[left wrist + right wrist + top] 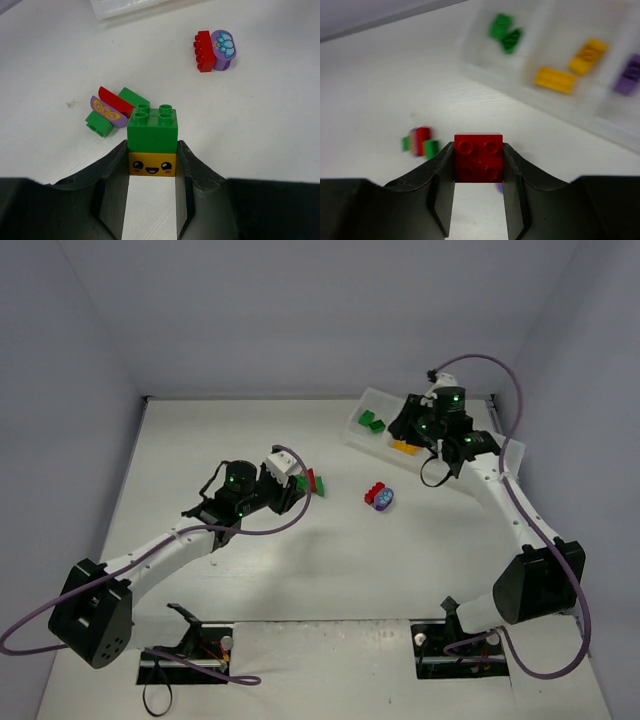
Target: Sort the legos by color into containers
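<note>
My left gripper (152,150) is shut on a stack of a green brick (152,125) on a yellow smiley-face brick (152,164), well above the table. Just beyond it lies a cluster of green, red and purple butterfly pieces (111,111). A red brick joined to the rounded purple piece (222,49) lies farther right, and shows in the top view (380,497). My right gripper (478,150) is shut on a red brick (478,157), held near the long translucent tray (372,395). Its compartments hold green (505,32), yellow (570,67) and purple (630,75) bricks.
The tray lies slanted at the back right of the white table, close to the right wall. My right arm (520,520) runs along the right side. My left arm (170,540) crosses the left half of the table.
</note>
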